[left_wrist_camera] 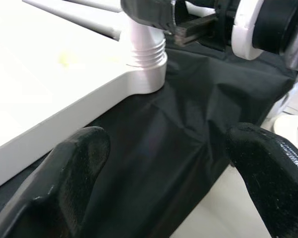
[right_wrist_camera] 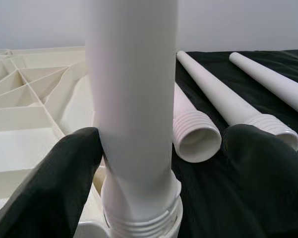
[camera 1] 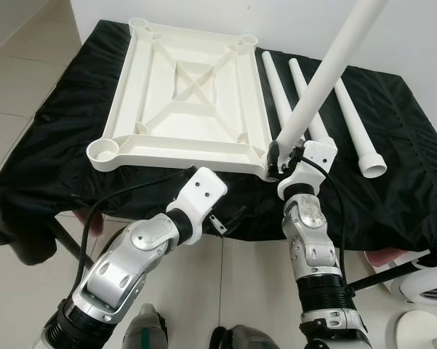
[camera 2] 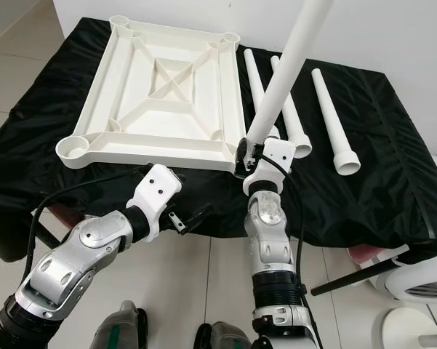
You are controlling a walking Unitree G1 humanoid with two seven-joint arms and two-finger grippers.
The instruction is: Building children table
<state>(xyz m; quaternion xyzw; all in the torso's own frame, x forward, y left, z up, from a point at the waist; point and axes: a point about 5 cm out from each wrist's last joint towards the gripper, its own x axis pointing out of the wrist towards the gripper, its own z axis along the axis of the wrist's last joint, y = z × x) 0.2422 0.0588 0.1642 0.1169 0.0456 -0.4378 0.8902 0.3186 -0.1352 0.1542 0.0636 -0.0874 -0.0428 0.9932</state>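
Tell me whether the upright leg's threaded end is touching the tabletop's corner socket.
Touching. The left wrist view shows the upright leg's threads seated in the tabletop's corner socket, no gap between them.

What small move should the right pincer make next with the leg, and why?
Probably close on the leg and keep turning it into the tabletop's corner socket: threads are visible above the socket, so the leg looks not fully seated. The right pincer is open around it.
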